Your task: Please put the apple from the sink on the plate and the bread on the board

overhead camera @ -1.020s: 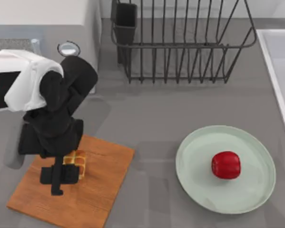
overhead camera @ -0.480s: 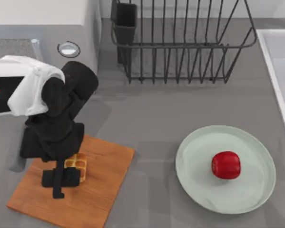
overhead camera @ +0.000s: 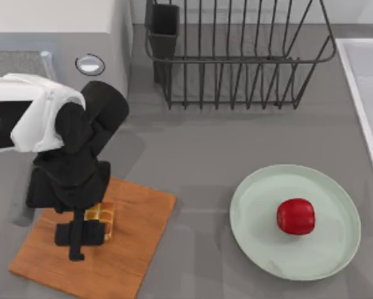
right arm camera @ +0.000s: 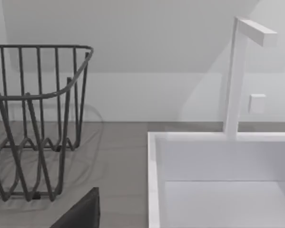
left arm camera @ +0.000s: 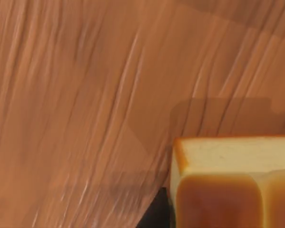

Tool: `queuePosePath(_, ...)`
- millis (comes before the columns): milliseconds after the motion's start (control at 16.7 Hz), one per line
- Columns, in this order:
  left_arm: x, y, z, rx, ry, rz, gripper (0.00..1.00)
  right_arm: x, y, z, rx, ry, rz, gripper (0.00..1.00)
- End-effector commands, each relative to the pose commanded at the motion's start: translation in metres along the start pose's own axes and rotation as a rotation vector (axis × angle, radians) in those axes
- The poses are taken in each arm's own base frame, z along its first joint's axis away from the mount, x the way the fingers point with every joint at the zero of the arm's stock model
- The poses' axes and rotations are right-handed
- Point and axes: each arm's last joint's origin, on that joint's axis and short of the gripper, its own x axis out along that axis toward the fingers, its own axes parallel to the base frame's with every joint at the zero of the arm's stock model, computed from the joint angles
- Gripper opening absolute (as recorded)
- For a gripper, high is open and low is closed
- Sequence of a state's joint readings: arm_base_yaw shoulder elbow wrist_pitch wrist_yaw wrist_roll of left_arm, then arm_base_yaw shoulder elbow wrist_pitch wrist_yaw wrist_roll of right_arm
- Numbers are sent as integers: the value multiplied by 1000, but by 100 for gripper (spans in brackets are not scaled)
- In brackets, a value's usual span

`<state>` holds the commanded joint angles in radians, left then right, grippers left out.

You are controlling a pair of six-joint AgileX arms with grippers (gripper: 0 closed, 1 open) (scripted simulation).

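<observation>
The bread (overhead camera: 103, 217), a small golden-brown bun, is over the orange-brown wooden board (overhead camera: 133, 249) at the table's front left. My left gripper (overhead camera: 85, 233) hovers low above the board, shut on the bread, and hides most of it. The left wrist view shows the bread (left arm camera: 232, 185) close up against the board's grain (left arm camera: 85, 95). The red apple (overhead camera: 296, 216) lies on the pale green plate (overhead camera: 261, 249) at the front right, with no gripper near it. The sink (overhead camera: 360, 81) runs along the right edge. A dark part of my right gripper (right arm camera: 80, 213) faces the sink (right arm camera: 154, 180).
A black wire dish rack (overhead camera: 236, 56) stands at the back centre. A pale appliance with a round knob (overhead camera: 89, 63) occupies the back left. A white faucet (right arm camera: 237, 71) rises behind the sink. Bare grey counter lies between board and plate.
My left gripper and the bread have shifted slightly toward the front of the board, mostly in the first half second. The apple and plate have not moved.
</observation>
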<state>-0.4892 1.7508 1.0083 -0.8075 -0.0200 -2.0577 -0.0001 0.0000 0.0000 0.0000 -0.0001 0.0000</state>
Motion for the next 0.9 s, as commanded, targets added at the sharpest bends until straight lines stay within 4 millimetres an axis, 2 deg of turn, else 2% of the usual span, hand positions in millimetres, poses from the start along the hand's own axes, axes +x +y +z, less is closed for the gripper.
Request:
queuePosePath(240, 0, 0, 0, 0, 0, 0, 98, 0, 0, 0, 0, 0, 0, 100)
queuePosePath(900, -3, -1, 1, 1, 8, -17, 100, 0, 0, 0, 0, 0, 0, 100)
